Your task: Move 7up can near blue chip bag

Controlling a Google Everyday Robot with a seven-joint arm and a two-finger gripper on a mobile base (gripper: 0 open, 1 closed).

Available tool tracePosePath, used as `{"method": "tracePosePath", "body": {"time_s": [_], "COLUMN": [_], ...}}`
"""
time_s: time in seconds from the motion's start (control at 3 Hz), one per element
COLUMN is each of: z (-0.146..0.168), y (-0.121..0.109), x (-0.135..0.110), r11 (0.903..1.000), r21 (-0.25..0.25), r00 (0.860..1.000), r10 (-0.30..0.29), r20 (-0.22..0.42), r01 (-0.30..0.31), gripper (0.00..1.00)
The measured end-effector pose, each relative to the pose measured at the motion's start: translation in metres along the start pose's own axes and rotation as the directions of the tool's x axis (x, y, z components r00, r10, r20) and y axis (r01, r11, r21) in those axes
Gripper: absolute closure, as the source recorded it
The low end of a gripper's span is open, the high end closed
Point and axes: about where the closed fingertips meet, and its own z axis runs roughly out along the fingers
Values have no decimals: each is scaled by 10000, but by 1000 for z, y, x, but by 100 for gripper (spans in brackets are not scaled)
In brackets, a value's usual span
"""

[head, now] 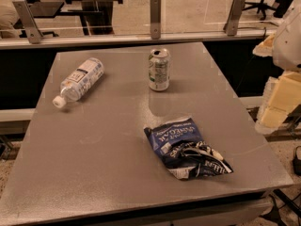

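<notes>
The 7up can [159, 69] stands upright at the far middle of the grey table [94, 145]. It is silver and green with a shiny top rim. The blue chip bag [186, 148] lies flat and wrinkled at the near right of the table, a few can heights nearer to me than the can. My gripper [281, 99] hangs with the white arm at the right edge of the view. It is off the table's right side, well away from both the can and the bag, and it holds nothing that I can see.
A clear plastic bottle [81, 81] with a white cap lies on its side at the far left of the table. A railing with metal posts [155, 17] runs behind the table's far edge. Office chairs and desks stand beyond it.
</notes>
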Motion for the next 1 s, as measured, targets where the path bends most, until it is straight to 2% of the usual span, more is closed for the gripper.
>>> {"method": "tracePosePath", "body": {"time_s": [0.33,0.67,1.0], "z": [0,6,25], "y": [0,-9,-36], "x": [0,-11,-42], "r11": [10000,10000,9994], "r21": [2,48,-57], "r00": [10000,9994,9912], "r10": [0,36,345], "r20": [1,334,1280], "r01": [0,-37,-340], "gripper": [0,0,0]}}
